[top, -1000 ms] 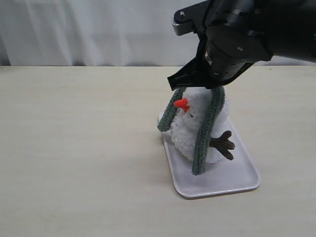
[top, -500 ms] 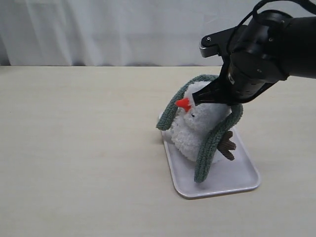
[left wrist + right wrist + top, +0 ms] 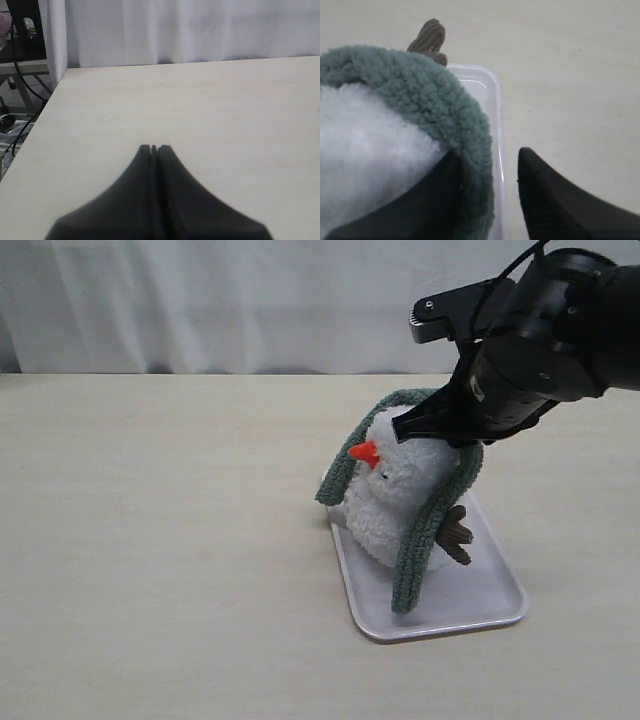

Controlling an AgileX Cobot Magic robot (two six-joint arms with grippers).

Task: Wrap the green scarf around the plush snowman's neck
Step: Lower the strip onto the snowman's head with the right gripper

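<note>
Hovering over bare tabletop near the left edge of the pale wooden table, the left gripper has its black fingers pressed together on nothing. A white curtain hangs behind the far edge. Right of the table's middle, toward the front edge, lies a shallow white rectangular plastic tray. On its back part the fluffy white plush snowman leans, its orange cone nose pointing left. The long fuzzy sage-green scarf is draped over the head: one end hangs past the tray's left rim, the other reaches down the front onto the tray, partly covering a brown corduroy twig arm. The right gripper sits at the back of the head with its fingers parted; the scarf lies against one finger, clear of the other.
</note>
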